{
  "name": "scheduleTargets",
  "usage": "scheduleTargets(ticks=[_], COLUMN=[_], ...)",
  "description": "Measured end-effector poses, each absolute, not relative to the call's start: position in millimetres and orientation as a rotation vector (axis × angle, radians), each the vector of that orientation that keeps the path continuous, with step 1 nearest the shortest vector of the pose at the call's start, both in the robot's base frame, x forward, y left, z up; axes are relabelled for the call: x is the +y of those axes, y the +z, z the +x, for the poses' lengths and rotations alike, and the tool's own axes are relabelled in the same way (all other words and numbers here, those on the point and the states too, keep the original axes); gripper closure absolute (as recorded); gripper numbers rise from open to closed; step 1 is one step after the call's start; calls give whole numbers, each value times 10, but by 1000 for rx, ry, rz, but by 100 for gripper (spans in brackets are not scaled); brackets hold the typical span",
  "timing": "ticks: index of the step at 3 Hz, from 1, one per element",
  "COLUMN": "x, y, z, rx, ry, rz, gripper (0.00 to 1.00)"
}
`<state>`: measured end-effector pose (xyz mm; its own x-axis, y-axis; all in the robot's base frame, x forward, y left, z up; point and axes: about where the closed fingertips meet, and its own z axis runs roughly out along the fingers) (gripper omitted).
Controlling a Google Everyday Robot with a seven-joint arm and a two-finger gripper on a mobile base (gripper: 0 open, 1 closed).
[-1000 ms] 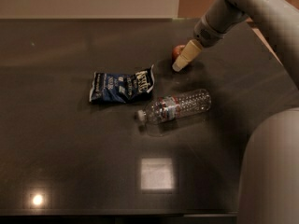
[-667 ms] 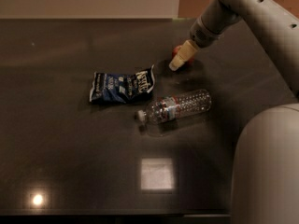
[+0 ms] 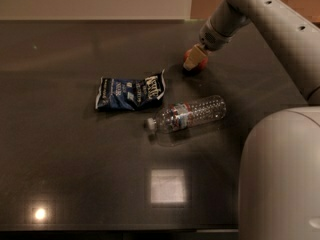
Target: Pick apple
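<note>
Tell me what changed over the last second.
The gripper shifted a little to the left and lower, onto the apple, and now partly covers it. Whether it has hold of the apple cannot be told. The apple, chip bag and bottle stayed where they were.

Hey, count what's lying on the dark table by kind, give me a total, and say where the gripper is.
Small round red apple: 1
Crumpled blue snack bag: 1
Clear plastic bottle, lying on its side: 1
Total: 3
Gripper: at the apple, far side of the dark table.
</note>
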<state>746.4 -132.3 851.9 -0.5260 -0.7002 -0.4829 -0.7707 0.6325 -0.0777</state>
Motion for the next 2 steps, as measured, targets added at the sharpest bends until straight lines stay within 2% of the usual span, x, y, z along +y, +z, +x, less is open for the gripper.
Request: scheduleTargets(ticks=[2], x=[-1322], y=[8723], z=[7375], rx=[2345], ry=[226], rz=[-1162], gripper=[86])
